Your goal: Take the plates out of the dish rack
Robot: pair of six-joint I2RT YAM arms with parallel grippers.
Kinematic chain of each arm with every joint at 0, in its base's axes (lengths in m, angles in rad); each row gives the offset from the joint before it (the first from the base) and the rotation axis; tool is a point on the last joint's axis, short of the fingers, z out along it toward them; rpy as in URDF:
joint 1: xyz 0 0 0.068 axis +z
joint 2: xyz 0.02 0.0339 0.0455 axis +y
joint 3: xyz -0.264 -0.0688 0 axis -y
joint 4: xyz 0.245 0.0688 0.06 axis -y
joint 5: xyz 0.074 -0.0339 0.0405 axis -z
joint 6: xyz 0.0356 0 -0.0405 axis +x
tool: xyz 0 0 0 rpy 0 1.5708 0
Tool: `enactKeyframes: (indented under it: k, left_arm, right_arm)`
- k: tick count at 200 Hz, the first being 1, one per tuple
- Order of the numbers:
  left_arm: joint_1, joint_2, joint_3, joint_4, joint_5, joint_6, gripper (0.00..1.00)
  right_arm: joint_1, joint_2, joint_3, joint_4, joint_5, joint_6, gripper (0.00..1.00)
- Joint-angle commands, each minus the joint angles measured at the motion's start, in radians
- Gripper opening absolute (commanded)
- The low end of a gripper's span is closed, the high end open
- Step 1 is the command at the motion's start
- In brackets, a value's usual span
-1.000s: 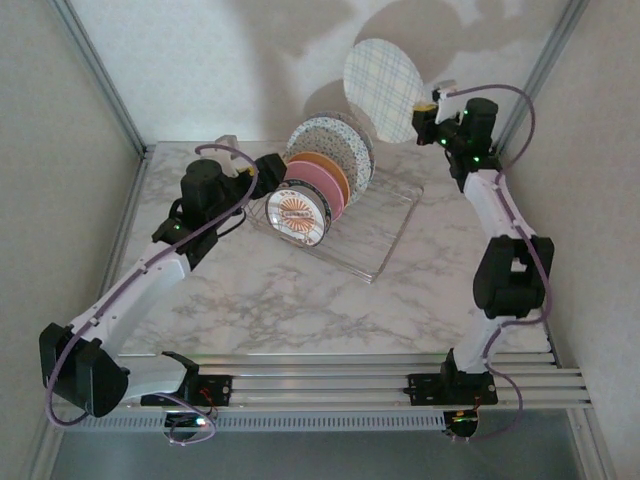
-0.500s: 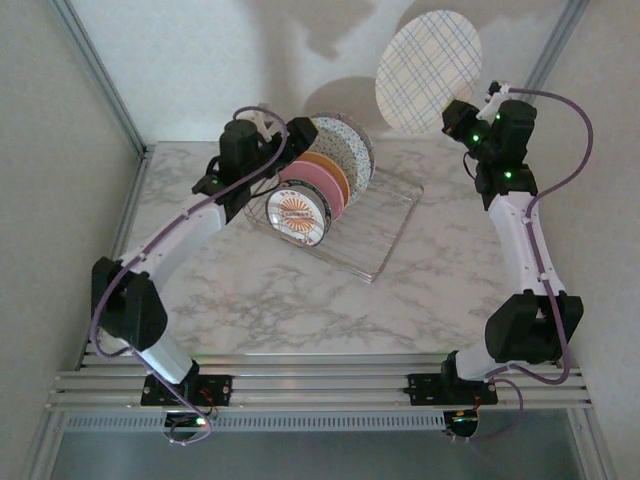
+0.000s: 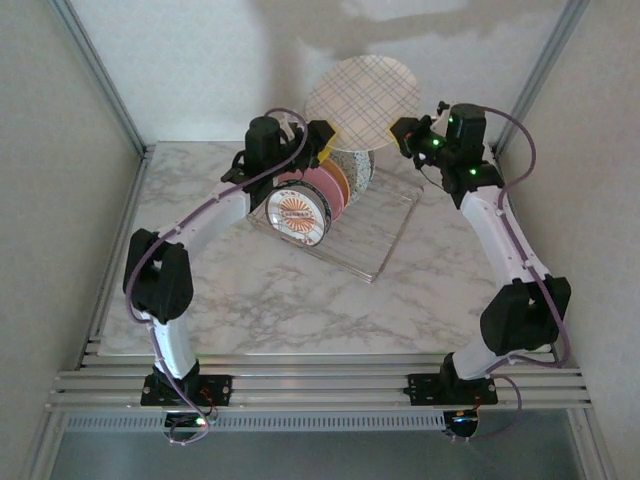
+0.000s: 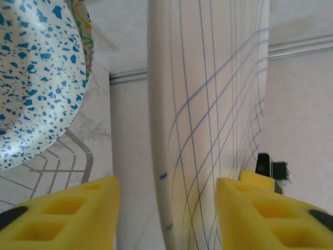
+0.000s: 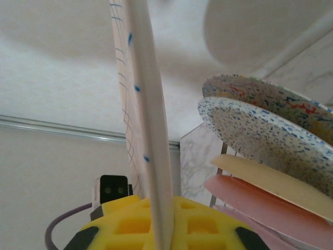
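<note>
The left gripper (image 4: 165,208) has its yellow pads spread on either side of the rim of a round cream plate with blue grid lines (image 3: 362,95), which is held in the air above the silver wire dish rack (image 3: 388,210). A speckled plate (image 3: 352,160), a pink plate (image 3: 326,186) and a white emblem plate (image 3: 297,213) stand in the rack. The right gripper (image 3: 406,133) pinches the gridded plate's right edge.

arms (image 3: 205,225) white links, black joints | cables (image 3: 524,112) purple | end effector pads (image 4: 62,213) yellow (green LEDs lit)
</note>
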Motion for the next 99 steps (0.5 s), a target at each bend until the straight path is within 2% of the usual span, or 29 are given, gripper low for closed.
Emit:
enactKeyframes:
  k: [1, 17, 42, 47, 54, 86, 99]
  left_arm:
    - [0.010, 0.000, 0.004, 0.077, 0.042, -0.044, 0.39]
    - [0.014, -0.005, -0.007, 0.089, 0.038, -0.053, 0.26]
    - [0.015, -0.008, -0.016, 0.088, 0.033, -0.050, 0.22]
    - [0.015, -0.009, -0.019, 0.088, 0.035, -0.049, 0.15]
    - [0.016, -0.011, -0.022, 0.088, 0.038, -0.050, 0.00]
    - [0.032, -0.057, -0.064, 0.141, 0.024, -0.057, 0.00]
    - [0.052, -0.089, -0.097, 0.182, 0.024, -0.081, 0.00]
  right_arm:
    - [0.011, 0.025, 0.077, 0.035, -0.075, 0.061, 0.00]
    - [0.019, 0.035, 0.088, 0.010, -0.085, 0.056, 0.00]
    - [0.027, 0.054, 0.102, -0.009, -0.117, 0.067, 0.00]
    - [0.030, 0.058, 0.108, -0.022, -0.124, 0.062, 0.00]
    - [0.035, 0.060, 0.117, -0.039, -0.126, 0.048, 0.00]
    - [0.048, 0.060, 0.140, -0.086, -0.112, -0.033, 0.00]
    - [0.054, 0.054, 0.160, -0.127, -0.085, -0.092, 0.25]
